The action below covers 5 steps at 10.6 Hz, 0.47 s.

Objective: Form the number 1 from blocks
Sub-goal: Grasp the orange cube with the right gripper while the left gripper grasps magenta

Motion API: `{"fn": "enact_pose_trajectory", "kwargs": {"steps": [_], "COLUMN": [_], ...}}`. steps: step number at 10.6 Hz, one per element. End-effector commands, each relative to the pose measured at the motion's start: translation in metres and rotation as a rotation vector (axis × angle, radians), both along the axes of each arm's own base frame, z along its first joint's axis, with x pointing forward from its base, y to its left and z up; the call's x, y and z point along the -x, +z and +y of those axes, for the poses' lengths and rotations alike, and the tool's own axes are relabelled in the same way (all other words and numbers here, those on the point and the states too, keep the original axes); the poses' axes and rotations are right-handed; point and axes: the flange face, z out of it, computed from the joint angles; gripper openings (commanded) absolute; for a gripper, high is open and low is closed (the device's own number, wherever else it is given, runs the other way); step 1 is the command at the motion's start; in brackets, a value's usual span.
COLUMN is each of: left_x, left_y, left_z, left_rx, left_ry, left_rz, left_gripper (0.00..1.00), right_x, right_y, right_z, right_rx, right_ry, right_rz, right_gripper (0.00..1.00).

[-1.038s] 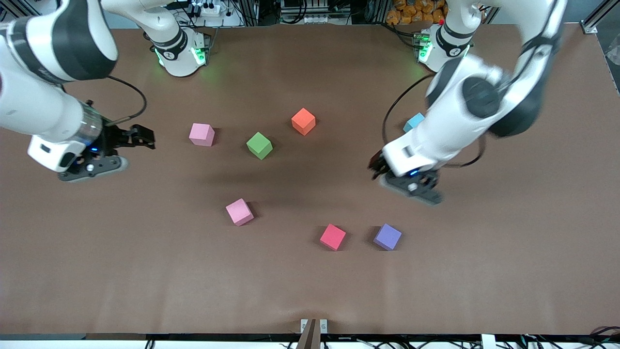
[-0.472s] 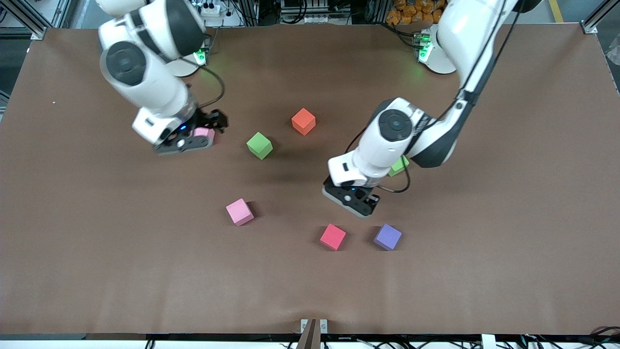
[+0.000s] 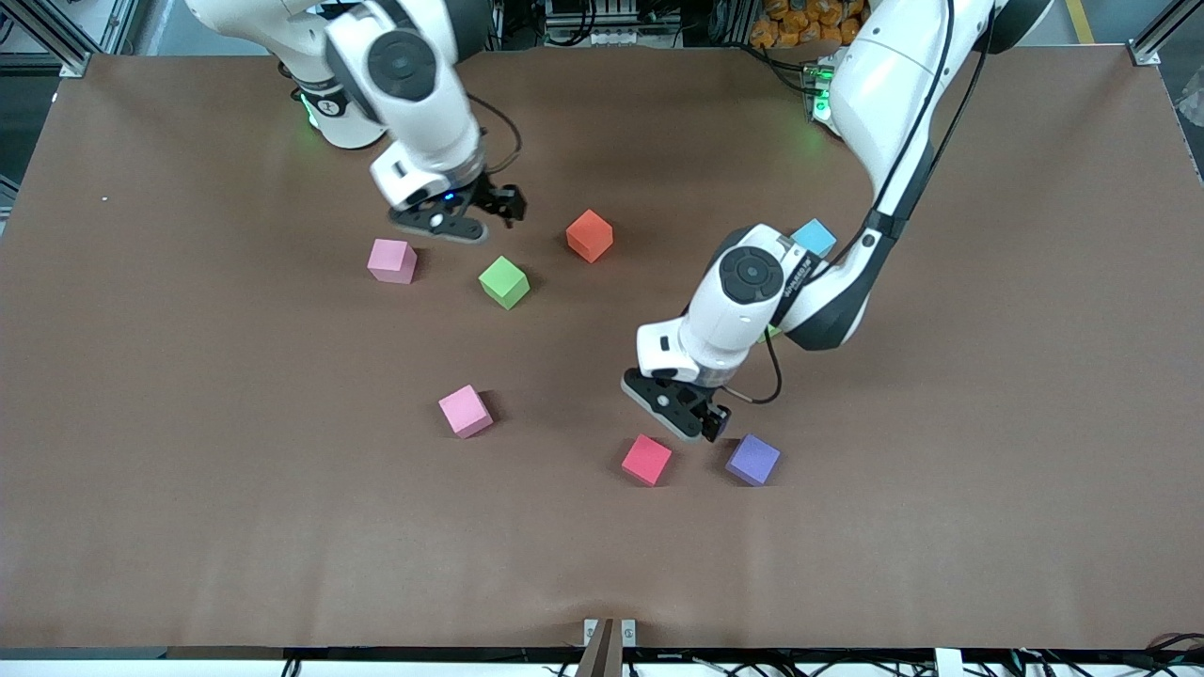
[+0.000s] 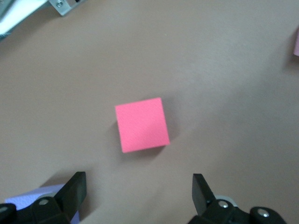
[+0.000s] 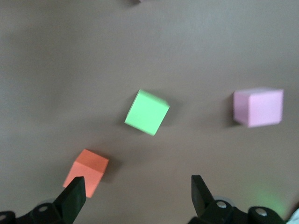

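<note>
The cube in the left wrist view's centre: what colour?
Crimson red cube, clearest in the left wrist view.

**What you can't fully see**

Your left arm covers nearly all of the second green block [image 3: 771,331]; only a sliver shows beside its forearm, and it also clips a corner of the light blue cube [image 3: 815,237]. In the left wrist view the purple cube [image 4: 51,193] is cut by the picture's edge and partly covered by a finger [image 4: 74,191], and a pale pink block [image 4: 296,42] is only a strip at the edge. In the right wrist view the orange block [image 5: 86,171] sits partly under a fingertip [image 5: 72,196], and that whole view is soft.
</note>
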Motion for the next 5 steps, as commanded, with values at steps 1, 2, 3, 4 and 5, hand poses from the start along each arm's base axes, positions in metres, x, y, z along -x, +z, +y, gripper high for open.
{"fn": "enact_pose_trajectory", "kwargs": {"steps": [1,2,3,4,5], "left_x": [-0.016,-0.020,-0.023,-0.027,-0.028], "left_y": [-0.005,-0.009,-0.008,-0.015,-0.023], "left_z": [-0.009,-0.008,-0.013,-0.012,-0.015], "left_rx": [0.040,0.070,0.115,0.127,0.140], "left_ry": [0.039,0.088,0.148,0.179,0.177], "left_rz": [-0.034,-0.030,-0.008,-0.006,-0.035], "left_gripper": [1.00,1.00,1.00,1.00,1.00], "right_x": [0.036,0.041,0.039,0.042,0.041], "right_y": [-0.024,-0.042,-0.060,-0.083,-0.101], "right_z": [0.026,0.039,0.045,0.055,0.063], "right_rx": [-0.019,-0.016,-0.020,-0.014,-0.025], "right_ry": [-0.183,-0.254,-0.319,-0.340,-0.367], "right_rz": [-0.025,-0.018,-0.016,-0.005,-0.006], "right_gripper": [1.00,1.00,1.00,1.00,1.00]}}
